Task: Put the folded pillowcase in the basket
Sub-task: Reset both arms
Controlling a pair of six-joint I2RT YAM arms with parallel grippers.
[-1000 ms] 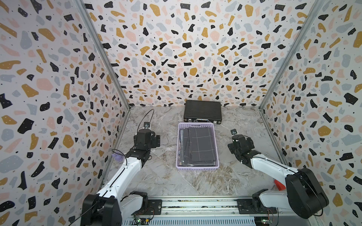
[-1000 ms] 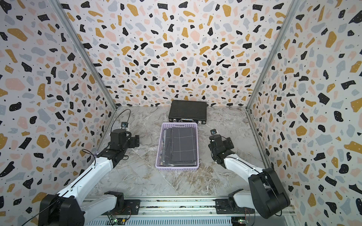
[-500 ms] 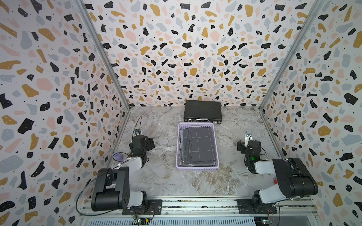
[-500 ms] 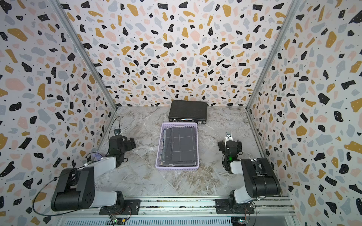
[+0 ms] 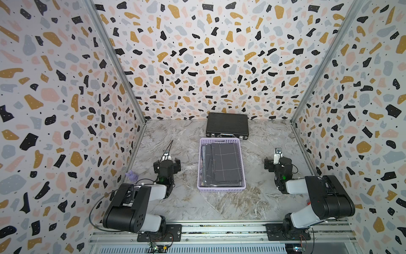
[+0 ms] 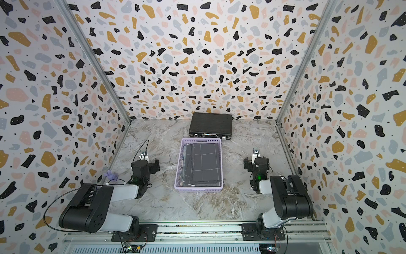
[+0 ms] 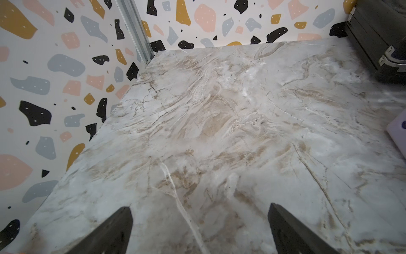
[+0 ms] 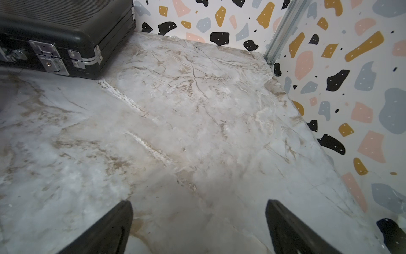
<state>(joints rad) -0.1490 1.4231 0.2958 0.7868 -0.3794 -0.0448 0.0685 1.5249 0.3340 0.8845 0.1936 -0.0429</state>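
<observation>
In a top view: pillowcase (image 5: 224,165) is seen folded inside basket (image 5: 220,189) | left wrist view: left gripper (image 7: 200,211) is shown, jaws apart, above table (image 7: 219,110) | right wrist view: right gripper (image 8: 198,204) is shown, jaws apart, near case (image 8: 66,26)

Both arms folded up. A second ago the white-and-black left arm (image 5: 153,190) and white-and-black right arm (image 5: 296,187) lay stretched out from the metal front rail (image 5: 219,229). Now their elbows are bent back over the bases. Most of this fold was done half a second ago. The black parallel left gripper (image 5: 167,163) slid slightly nearer the rail. The black parallel right gripper (image 5: 278,163) was angled toward the lavender perforated plastic basket (image 5: 220,189). It now points straight away from the rail, slightly farther from the basket.
</observation>
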